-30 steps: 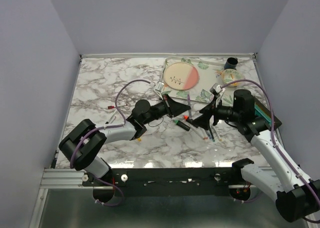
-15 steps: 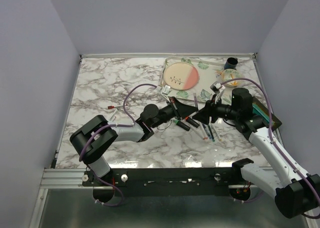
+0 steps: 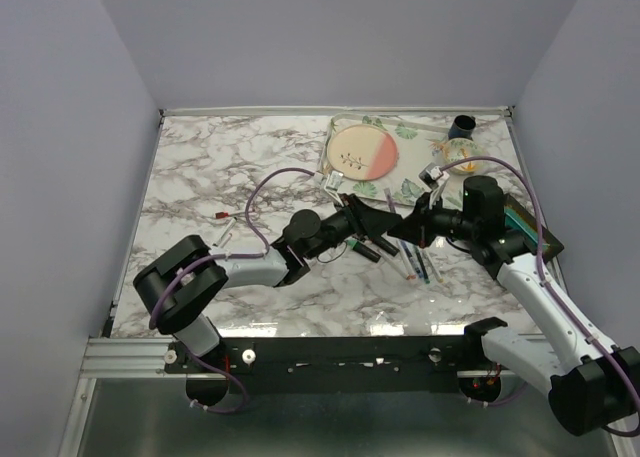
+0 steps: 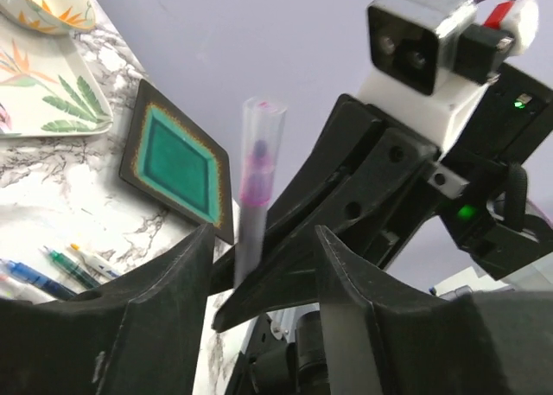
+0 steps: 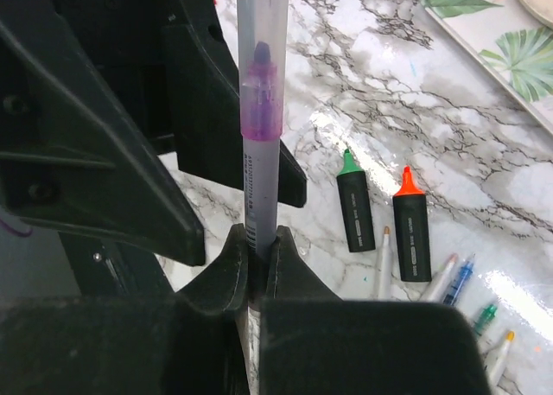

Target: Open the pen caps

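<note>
The right gripper [image 5: 256,258] is clamped tight on the lower barrel of a purple pen [image 5: 257,183] and holds it upright. This leaves the translucent cap [image 5: 263,32] at the free end, where the other arm can reach it. The cap is fully seated, with the purple nib showing through it.

The left gripper [image 4: 263,239] stands with its jaws apart, one finger [image 4: 168,313] on each side of the pen and neither touching it. That spacing looks like the setup for closing on the cap and pulling along the barrel while the right arm braces.

From above, the two grippers meet on the robot's side of the pink plate [image 3: 362,152], a little to its right and raised off the marble.

A green highlighter [image 5: 352,209] and an orange highlighter [image 5: 409,235] lie side by side on the table, also on the near side of the plate. Whether their coloured ends are caps or bare nibs is hard to tell from here.
</note>
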Robot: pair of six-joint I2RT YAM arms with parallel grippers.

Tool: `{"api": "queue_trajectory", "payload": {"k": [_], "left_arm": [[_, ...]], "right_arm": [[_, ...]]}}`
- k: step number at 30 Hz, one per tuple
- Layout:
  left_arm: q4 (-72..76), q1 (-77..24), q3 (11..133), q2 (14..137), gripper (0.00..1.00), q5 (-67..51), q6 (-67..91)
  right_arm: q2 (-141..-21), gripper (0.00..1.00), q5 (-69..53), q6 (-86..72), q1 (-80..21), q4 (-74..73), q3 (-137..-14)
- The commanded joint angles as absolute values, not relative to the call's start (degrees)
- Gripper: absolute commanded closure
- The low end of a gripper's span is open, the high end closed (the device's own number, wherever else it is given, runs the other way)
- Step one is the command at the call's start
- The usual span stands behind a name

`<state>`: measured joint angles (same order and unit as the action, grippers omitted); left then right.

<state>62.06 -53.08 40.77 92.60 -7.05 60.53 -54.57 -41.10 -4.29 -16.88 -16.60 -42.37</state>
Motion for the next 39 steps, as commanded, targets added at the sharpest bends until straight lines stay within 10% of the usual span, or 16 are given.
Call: {"api": "queue_trajectory", "payload": {"k": [1, 13, 20, 39], "left_arm": [[55.38, -53.0, 42.71, 86.75, 0.38, -2.02, 55.73], [34.2, -52.29, 51.23, 86.66, 0.47, 3.25, 53.62], [31.03, -52.29, 53.44, 87.1, 1.0, 2.37, 52.65], [17.59, -29.62, 35.95, 57.84, 1.0, 15.65, 55.55]], "right_arm": [[-55.46, 0.99, -43.77, 2.98, -17.14, -18.98, -43.5], [-55.81, 0.99, -43.59, 4.75, -17.05, -20.3, -43.77], [-56.07, 0.99, -42.8, 5.27, -17.14, -20.74, -43.86], [-64.68, 0.99, -37.64, 27.16, -17.93, -36.39, -47.82]]}}
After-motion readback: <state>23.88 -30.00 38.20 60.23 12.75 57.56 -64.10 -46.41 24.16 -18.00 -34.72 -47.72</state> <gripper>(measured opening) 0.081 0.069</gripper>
